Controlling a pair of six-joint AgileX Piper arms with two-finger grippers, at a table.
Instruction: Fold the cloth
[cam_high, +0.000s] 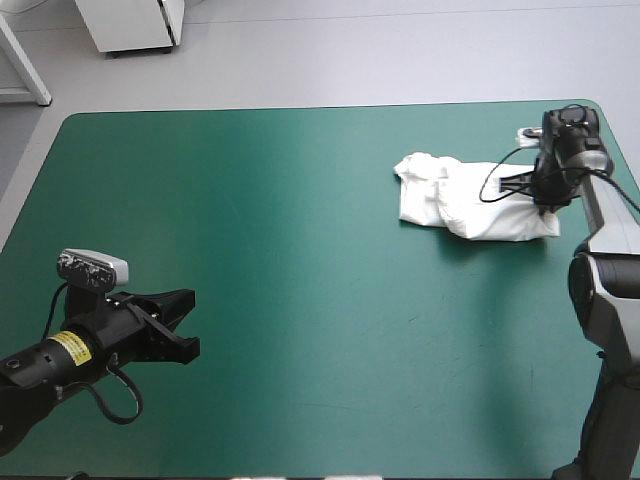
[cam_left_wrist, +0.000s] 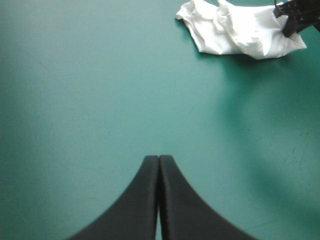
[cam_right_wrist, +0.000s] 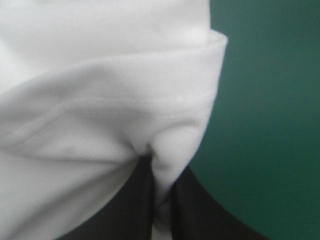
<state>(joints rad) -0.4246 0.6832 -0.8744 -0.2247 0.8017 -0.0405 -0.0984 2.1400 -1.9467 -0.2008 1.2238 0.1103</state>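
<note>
Teal-green table (cam_high: 300, 300), crumpled T-shirt (cam_high: 470, 205) pinched between right fingers (cam_right_wrist: 120, 210)

Bare teal-green cover (cam_left_wrist: 100, 100) between left hand (cam_left_wrist: 158, 158) and T-shirt (cam_left_wrist: 235, 30)

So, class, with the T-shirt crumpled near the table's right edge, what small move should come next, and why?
Probably raise the right hand slightly. It is shut on the T-shirt, a crumpled heap, and the left hand sits shut, far off over bare teal-green cover, so the heap needs drawing up and opening out before any fold.
</note>
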